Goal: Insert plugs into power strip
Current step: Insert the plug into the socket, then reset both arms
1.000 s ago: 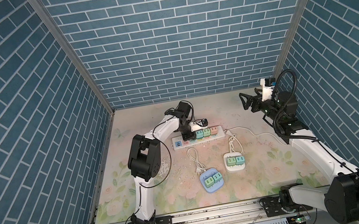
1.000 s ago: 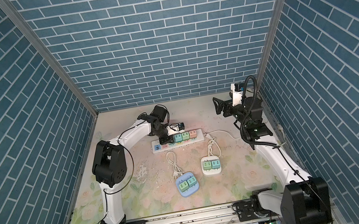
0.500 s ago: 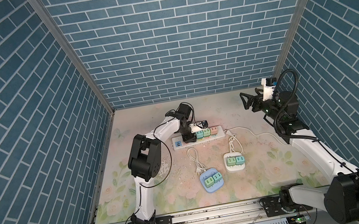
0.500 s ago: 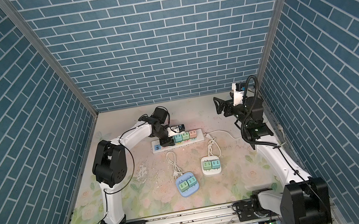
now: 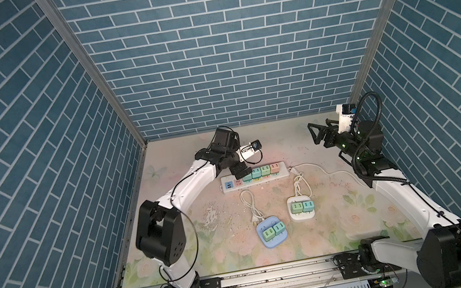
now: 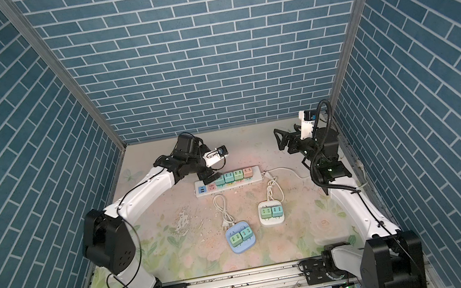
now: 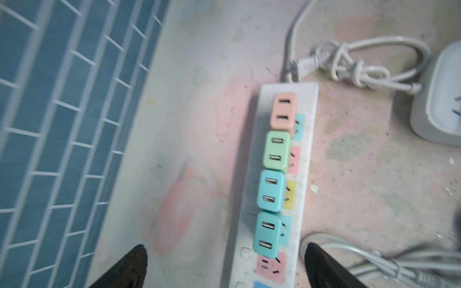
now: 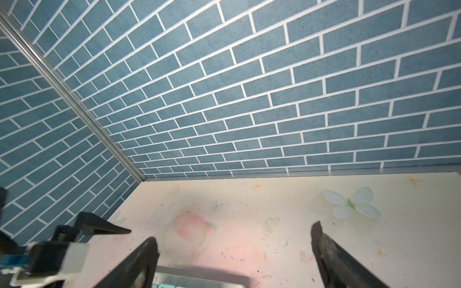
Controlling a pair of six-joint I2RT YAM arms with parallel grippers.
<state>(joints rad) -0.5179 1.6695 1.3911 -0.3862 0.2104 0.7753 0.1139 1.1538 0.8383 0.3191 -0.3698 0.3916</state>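
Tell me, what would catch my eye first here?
A long white power strip near the middle of the flowery table holds four pastel plugs in a row, with the left gripper open over one end. Nearer the front, a blue power block and a white power block each hold two plugs; the right gripper hangs open by the back wall.

Bright, even light comes down from overhead onto the pale floral-printed tabletop (image 5: 179,223), so shadows near the long white plastic power strip (image 5: 264,180) are short and soft. In the left wrist view a dim band runs along the strip's side facing the blue brick-patterned wall (image 7: 50,124), and everything there is smeared with blur. In both top views the walls splay and bend toward the picture edges, far from the strip.
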